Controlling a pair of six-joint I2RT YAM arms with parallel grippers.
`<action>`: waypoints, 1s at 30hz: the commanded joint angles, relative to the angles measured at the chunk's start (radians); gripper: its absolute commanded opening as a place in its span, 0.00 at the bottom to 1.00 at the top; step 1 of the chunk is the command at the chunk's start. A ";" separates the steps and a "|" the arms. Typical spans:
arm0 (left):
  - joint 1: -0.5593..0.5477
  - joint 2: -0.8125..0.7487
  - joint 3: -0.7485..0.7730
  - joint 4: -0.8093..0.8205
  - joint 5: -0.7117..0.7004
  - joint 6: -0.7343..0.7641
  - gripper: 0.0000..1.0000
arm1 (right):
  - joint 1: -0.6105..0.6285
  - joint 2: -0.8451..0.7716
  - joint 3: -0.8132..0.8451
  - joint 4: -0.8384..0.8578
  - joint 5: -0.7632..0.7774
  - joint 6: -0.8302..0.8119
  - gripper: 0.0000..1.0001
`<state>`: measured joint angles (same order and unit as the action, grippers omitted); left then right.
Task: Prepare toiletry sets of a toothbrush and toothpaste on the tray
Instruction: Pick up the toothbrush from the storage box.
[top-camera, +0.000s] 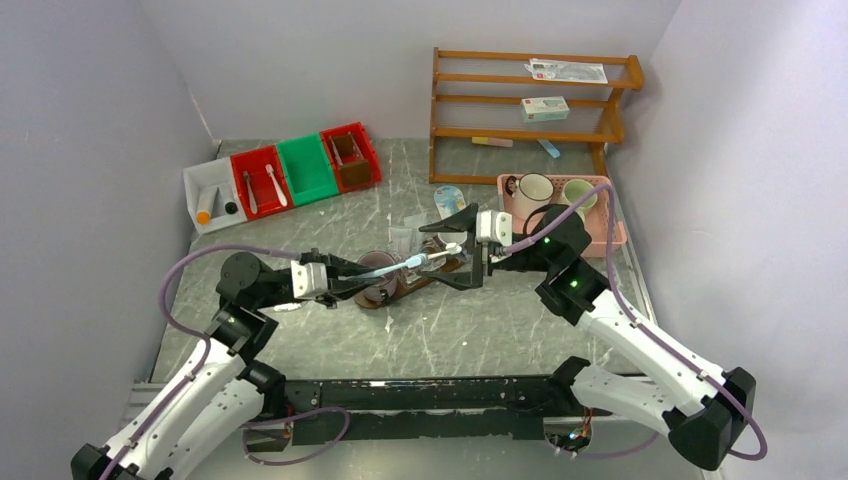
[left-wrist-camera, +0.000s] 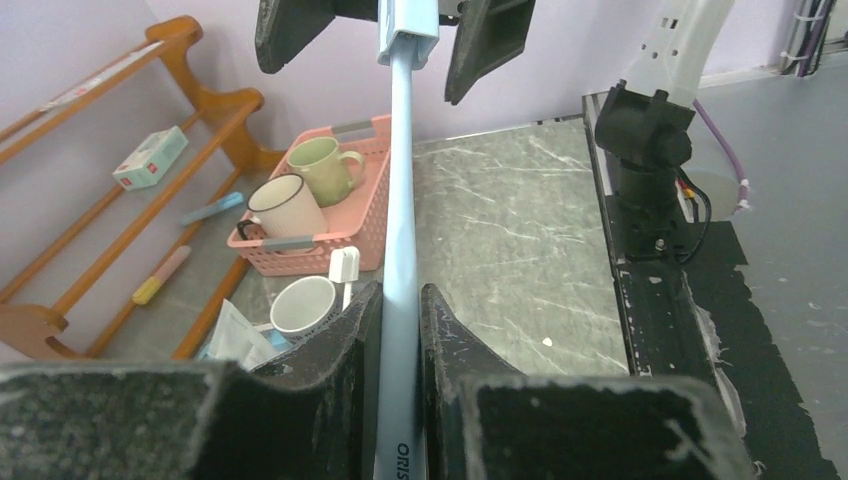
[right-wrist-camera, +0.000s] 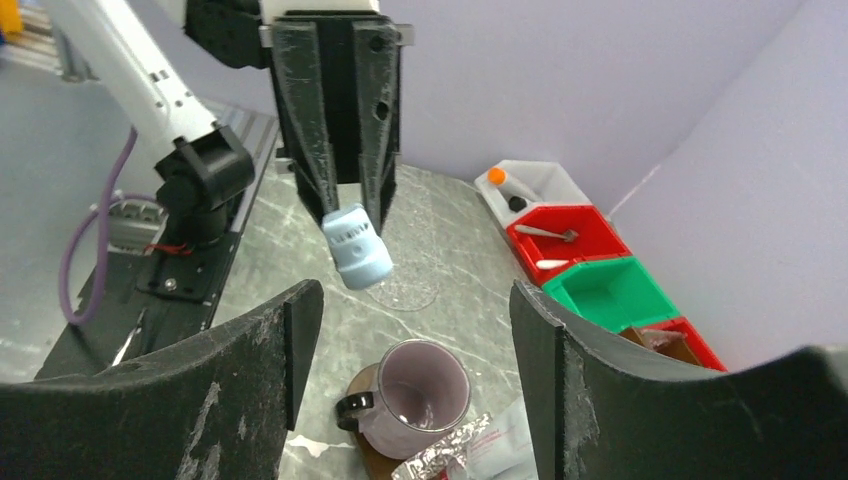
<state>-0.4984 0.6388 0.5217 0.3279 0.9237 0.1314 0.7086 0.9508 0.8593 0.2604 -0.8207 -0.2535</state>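
My left gripper (top-camera: 362, 271) is shut on a long, slim pale blue toothbrush (top-camera: 400, 265) marked ORIS and holds it level above the table. The left wrist view shows the toothbrush (left-wrist-camera: 400, 200) running between the left gripper's fingers (left-wrist-camera: 345, 340). My right gripper (top-camera: 462, 250) is open, its jaws on either side of the toothbrush's far end without touching it. In the right wrist view the toothbrush's end (right-wrist-camera: 356, 246) hangs before the open right gripper (right-wrist-camera: 410, 300). Below it, an empty purple mug (right-wrist-camera: 415, 395) stands on the dark brown tray (right-wrist-camera: 372, 462), which also shows in the top view (top-camera: 385, 297).
A foil-ended packet (right-wrist-camera: 480, 440) lies beside the purple mug. A white mug (left-wrist-camera: 300, 308) with a white toothbrush head (left-wrist-camera: 343, 268) stands near a pink basket (top-camera: 605, 235) holding two mugs. A wooden shelf (top-camera: 530, 100) stands at the back right, a row of bins (top-camera: 290, 175) at the back left.
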 joint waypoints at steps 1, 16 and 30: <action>-0.011 0.012 -0.004 0.045 0.067 0.000 0.05 | 0.004 0.015 0.045 -0.056 -0.134 -0.079 0.71; -0.013 0.051 0.001 0.046 0.094 -0.017 0.05 | 0.006 0.042 0.064 -0.048 -0.222 -0.072 0.47; -0.015 0.055 0.012 0.004 0.100 0.011 0.05 | 0.005 0.049 0.097 -0.125 -0.252 -0.113 0.20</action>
<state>-0.5056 0.6994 0.5217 0.3210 0.9928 0.1089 0.7090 0.9951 0.9268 0.1848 -1.0554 -0.3416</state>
